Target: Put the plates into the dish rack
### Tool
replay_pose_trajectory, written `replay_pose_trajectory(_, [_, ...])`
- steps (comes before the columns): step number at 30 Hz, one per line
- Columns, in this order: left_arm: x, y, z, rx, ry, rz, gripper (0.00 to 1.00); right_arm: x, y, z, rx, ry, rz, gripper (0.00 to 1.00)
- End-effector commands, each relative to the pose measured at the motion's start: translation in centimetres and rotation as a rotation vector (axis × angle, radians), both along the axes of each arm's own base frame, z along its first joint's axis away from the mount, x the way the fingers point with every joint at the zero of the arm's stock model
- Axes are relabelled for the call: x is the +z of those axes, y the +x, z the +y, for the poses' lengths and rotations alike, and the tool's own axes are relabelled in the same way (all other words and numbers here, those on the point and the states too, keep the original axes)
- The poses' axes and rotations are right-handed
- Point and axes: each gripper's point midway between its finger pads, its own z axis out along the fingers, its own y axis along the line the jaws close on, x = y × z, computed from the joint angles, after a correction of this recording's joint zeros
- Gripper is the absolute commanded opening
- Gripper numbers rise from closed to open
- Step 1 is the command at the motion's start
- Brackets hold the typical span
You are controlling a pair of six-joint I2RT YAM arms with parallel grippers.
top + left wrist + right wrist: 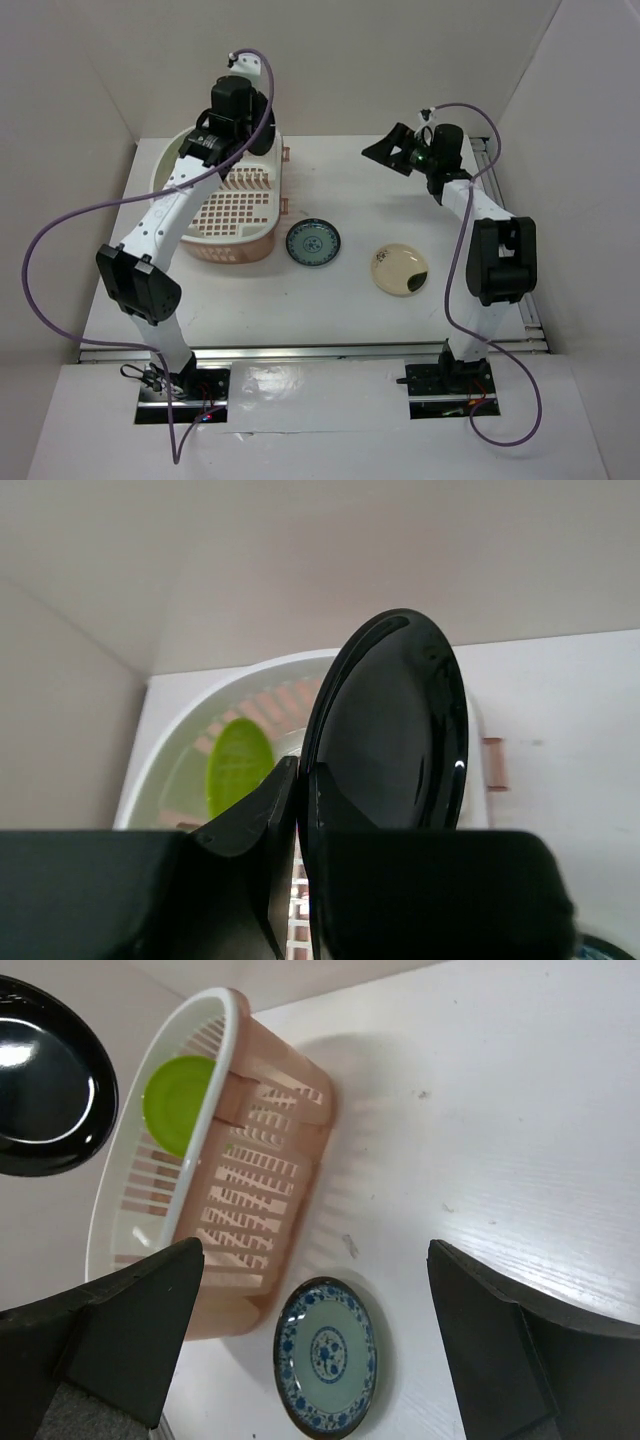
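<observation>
While the left arm reaches out over the dish rack [226,251], its left gripper [302,780] is clamped narrow on the rim of the glossy black plate [390,740], 1 finger on each face. The plate stands on edge, nearly upright, its rim pointing up and its hollow face turned toward the right side of the table [350,310]. From the right wrist view it hangs beyond the far end of the rack, above the rim. Whether it is right over the basket or just past it I cannot tell from here. The rack sits at the far left of the table, its long axis running from the near side toward the back wall, its open side up. Inside it, at the far end, the lime green plate [180,1105] stands steeply tilted on its edge among the slots, its face toward the middle of the basket. 2 plates lie flat on the table, face up. The blue-green patterned plate [313,243] is just beside the rack's near right corner, not touching it. The cream plate [400,268], its dark patch toward the right, lies further right and a little nearer the arms, apart from the patterned one. The right gripper [385,148] hangs in the air over the far right of the table, pointing left toward the rack, its fingers spread wide with nothing between them.
</observation>
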Motion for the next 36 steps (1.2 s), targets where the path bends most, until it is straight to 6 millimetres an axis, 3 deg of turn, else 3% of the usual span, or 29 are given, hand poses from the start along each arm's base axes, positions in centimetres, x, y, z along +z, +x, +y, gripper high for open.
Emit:
replay_pose_trajectory(1, [1.7, 0.8, 4.1, 0.177, 0.123, -0.084, 0.00, -1.5, 0.3, 0.4, 0.010, 0.017, 0.031, 1.00])
replay_pose_trajectory(2, [1.6, 0.9, 4.9, 0.203, 0.130, -0.091, 0.00, -1.1, 0.2, 0.6, 0.020, 0.030, 0.024, 1.00])
replay_pose_trajectory(7, [1.2, 1.8, 8.3, 0.259, 0.153, -0.103, 0.00, -3.3, 0.5, 0.7, 0.028, 0.030, 0.068, 1.00])
replay_pose_trajectory(10, [-0.2, 2.2, 9.7, 0.282, 0.207, -0.077, 0.00, -4.0, 0.7, 0.9, 0.038, 0.041, 0.078, 1.00])
replay_pose_trajectory(17, [-3.6, 3.5, 10.3, 0.305, 0.325, -0.034, 0.00, -4.9, 0.9, 1.3, 0.063, 0.062, 0.098, 1.00])
replay_pose_trajectory(18, [-3.3, 3.6, 10.3, 0.306, 0.330, -0.046, 0.00, -4.5, 1.0, 1.3, 0.064, 0.063, 0.089, 1.00])
replay_pose_trajectory(20, [-5.0, 4.1, 10.4, 0.308, 0.365, -0.020, 0.00, -4.9, 1.0, 1.4, 0.071, 0.071, 0.099, 1.00])
replay_pose_trajectory(23, [-5.2, 4.2, 11.1, 0.325, 0.395, -0.029, 0.00, -5.2, 1.1, 1.5, 0.080, 0.073, 0.099, 1.00])
replay_pose_trajectory(24, [-6.5, 4.3, 11.1, 0.320, 0.406, -0.003, 0.00, -5.2, 1.1, 1.5, 0.080, 0.073, 0.099, 1.00])
replay_pose_trajectory(36, [-8.5, 4.8, 11.6, 0.339, 0.503, -0.026, 0.00, -5.6, 1.4, 1.9, 0.101, 0.100, 0.121, 1.00])
